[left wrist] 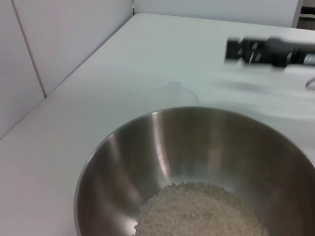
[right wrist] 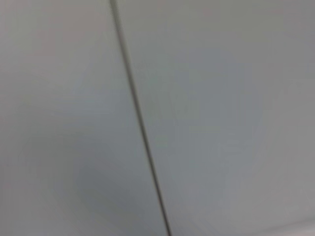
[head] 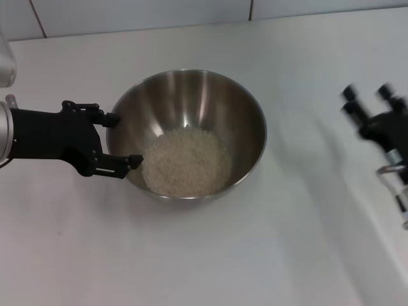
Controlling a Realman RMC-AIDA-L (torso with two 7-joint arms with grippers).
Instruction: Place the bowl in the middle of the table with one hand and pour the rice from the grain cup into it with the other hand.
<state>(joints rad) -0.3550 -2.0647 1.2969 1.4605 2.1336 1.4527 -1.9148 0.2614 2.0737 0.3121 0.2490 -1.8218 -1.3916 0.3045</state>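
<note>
The steel bowl (head: 191, 102) stands on the white table (head: 210, 255) near its middle, with a pile of rice (head: 186, 160) inside. The bowl (left wrist: 147, 162) and rice (left wrist: 197, 209) also fill the lower part of the left wrist view. My left gripper (head: 122, 140) is at the bowl's left side, open, its fingertips (head: 134, 160) over the rim. My right gripper (head: 366, 95) is off to the right, lifted, blurred, open and empty; it also shows in the left wrist view (left wrist: 234, 49). The clear grain cup (left wrist: 171, 96) shows faintly on the table beyond the bowl, looking empty.
White tiled wall (head: 140, 13) runs along the table's far edge. The right wrist view shows only wall tile with a dark seam (right wrist: 140, 128). Bare tabletop lies in front of the bowl and between the bowl and my right gripper.
</note>
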